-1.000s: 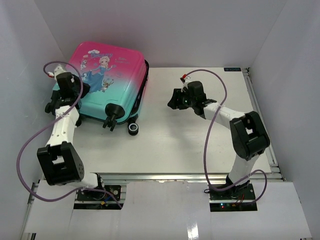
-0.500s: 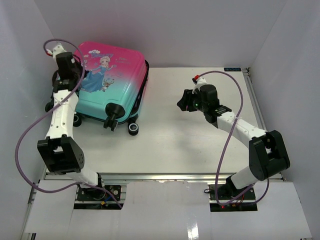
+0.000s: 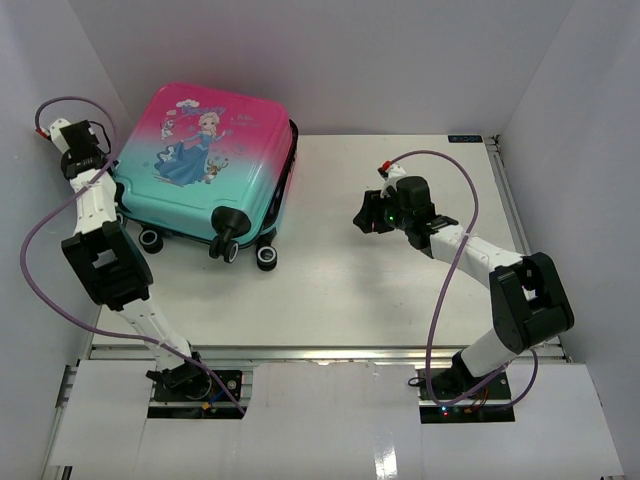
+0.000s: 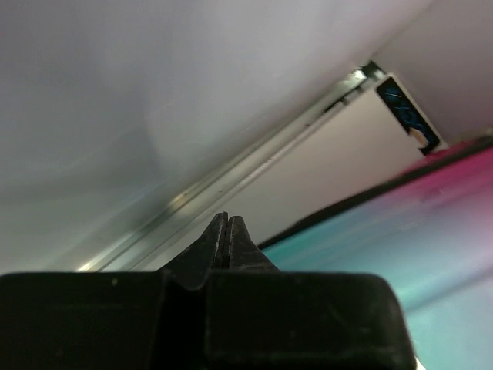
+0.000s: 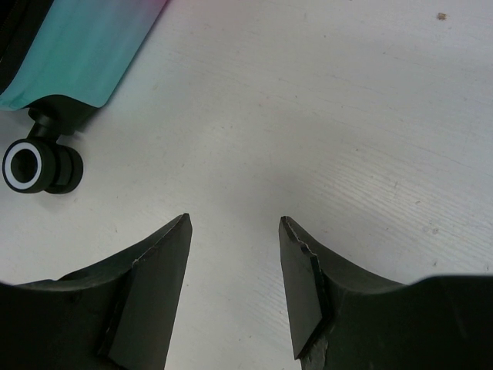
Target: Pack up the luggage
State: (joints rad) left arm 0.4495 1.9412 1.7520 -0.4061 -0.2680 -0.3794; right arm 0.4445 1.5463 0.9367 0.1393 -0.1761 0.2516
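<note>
The luggage (image 3: 205,165) lies closed at the table's back left, pink fading to teal, princess print facing up and black wheels (image 3: 228,250) toward the front. My left gripper (image 3: 100,158) is raised by the left wall, just left of the case and apart from it. In the left wrist view its fingers (image 4: 223,221) are pressed together on nothing, with the teal and pink shell (image 4: 400,231) to their right. My right gripper (image 3: 362,215) hovers open over bare table to the right of the case. Nothing lies between its fingertips (image 5: 235,223), and one wheel (image 5: 35,166) shows at left.
White walls enclose the table on the left, back and right. An aluminium rail (image 3: 520,230) runs along the right edge and another (image 4: 231,181) along the front. A purple cable (image 3: 440,270) loops off the right arm.
The left arm swung down and left, away from the luggage's left side toward the wall, and its fingers closed. The right arm drew back to the right and settled.
</note>
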